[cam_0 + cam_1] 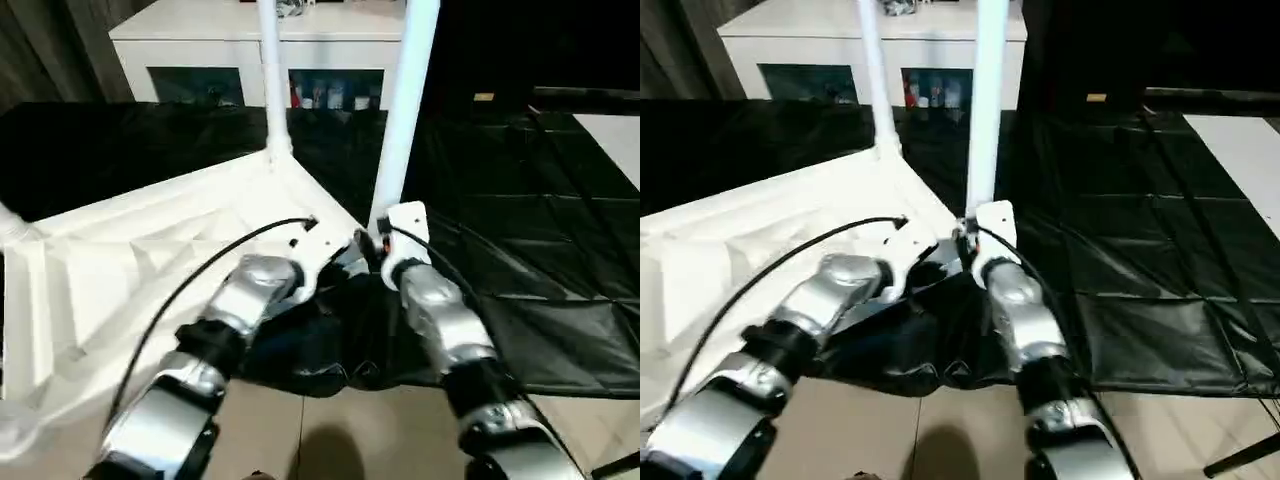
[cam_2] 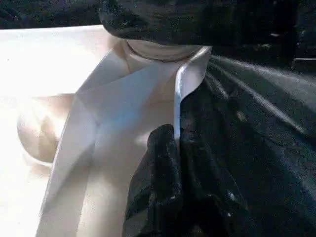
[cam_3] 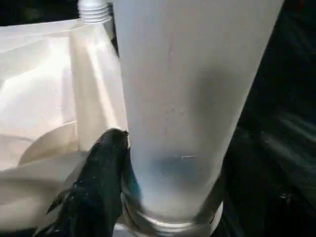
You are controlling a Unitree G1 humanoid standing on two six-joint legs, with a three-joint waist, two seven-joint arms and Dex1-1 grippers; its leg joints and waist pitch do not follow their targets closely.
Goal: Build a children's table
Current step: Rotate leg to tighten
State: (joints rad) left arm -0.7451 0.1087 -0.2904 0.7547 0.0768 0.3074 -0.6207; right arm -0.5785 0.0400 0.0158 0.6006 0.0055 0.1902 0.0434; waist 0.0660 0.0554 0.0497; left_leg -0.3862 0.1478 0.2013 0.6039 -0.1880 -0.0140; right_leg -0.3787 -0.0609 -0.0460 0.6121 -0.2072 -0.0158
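The children's table top (image 1: 130,260) lies upside down on the black cover, its ribbed underside facing up. One white leg (image 1: 270,80) stands upright in the far corner socket. A second leg (image 1: 405,110) stands in the near right corner socket. My right gripper (image 1: 385,248) is closed around this leg's base, and one black finger (image 3: 98,187) presses against the leg (image 3: 192,98). My left gripper (image 2: 175,143) is shut on the thin rim (image 2: 180,94) of the top, right beside that socket.
The top rests on a large black-covered table (image 1: 520,200) whose cover hangs over the near edge. A white cabinet with glass doors (image 1: 200,60) stands behind. Tiled floor (image 1: 350,430) shows below my forearms. A white surface (image 1: 615,140) lies at the far right.
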